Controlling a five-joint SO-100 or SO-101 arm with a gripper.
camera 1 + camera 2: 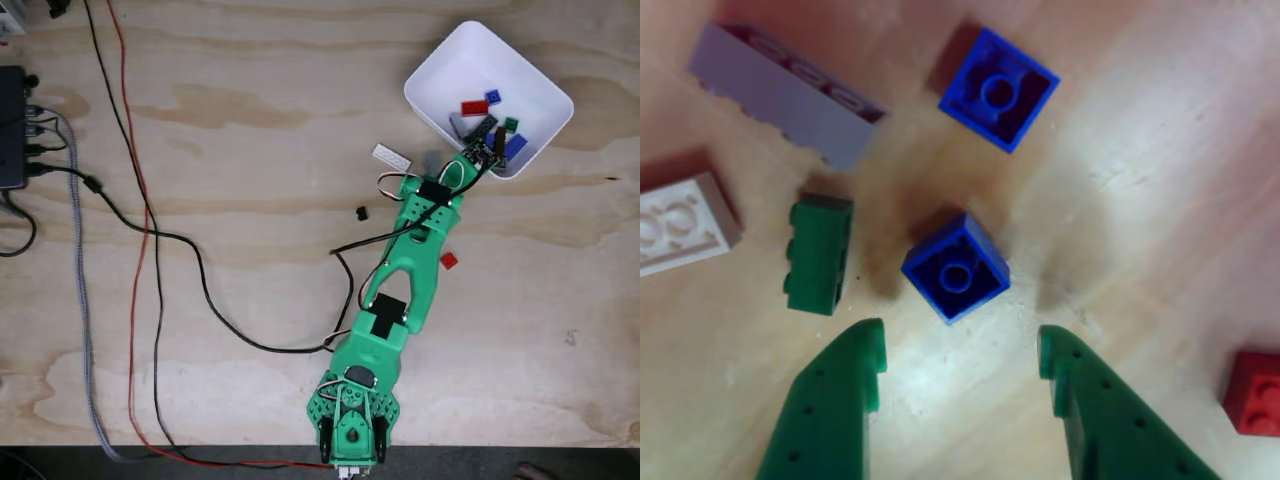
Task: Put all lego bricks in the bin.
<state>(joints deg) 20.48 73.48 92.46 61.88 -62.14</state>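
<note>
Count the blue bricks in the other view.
2. The near blue brick lies just ahead of the open gripper; the far blue brick lies near the top edge. More may sit off-frame.

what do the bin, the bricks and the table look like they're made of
Bin: looks like smooth white moulded plastic, with rounded corners and thin walls. Bricks, such as the blue brick: hard, slightly glossy plastic, with sharp edges and a hollow underside with a tube. Table: pale bare wood, probably plywood, with visible grain and stains.

A fixed view looks straight down on the whole table (250, 120); the other view peers closely past the hand (960, 355).
</note>
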